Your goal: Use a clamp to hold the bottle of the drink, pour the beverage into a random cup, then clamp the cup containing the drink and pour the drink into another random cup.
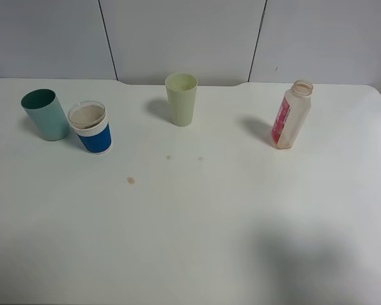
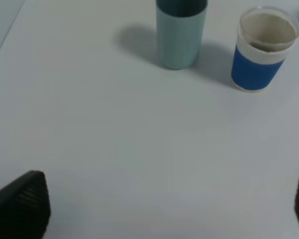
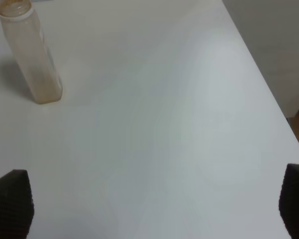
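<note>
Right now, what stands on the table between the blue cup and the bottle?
In the exterior high view, only the pale yellow-green cup stands between the blue cup and the bottle, set slightly farther back.

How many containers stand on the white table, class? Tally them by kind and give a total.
Cups: 3 (teal cup, blue-and-white cup, pale yellow-green cup)
Bottles: 1 (bottle with red-pink label)
Total: 4
</note>
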Motion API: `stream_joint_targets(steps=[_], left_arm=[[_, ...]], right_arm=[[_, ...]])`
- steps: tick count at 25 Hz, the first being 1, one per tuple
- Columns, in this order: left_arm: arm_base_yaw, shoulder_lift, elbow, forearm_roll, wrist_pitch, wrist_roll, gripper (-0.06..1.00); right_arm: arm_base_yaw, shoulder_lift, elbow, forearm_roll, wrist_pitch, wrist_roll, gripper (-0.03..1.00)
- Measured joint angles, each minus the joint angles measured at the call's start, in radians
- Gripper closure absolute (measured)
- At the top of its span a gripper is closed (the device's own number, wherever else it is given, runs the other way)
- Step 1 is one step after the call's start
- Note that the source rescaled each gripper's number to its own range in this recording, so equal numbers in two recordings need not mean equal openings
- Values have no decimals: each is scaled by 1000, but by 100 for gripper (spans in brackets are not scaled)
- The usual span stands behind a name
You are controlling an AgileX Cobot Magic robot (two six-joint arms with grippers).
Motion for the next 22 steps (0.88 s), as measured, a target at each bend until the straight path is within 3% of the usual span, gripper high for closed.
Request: stream_joint_targets(steps=[22], left_arm=[[0, 0, 0, 0, 0, 0, -6]], right_arm=[[0, 0, 0, 0, 0, 0, -1]])
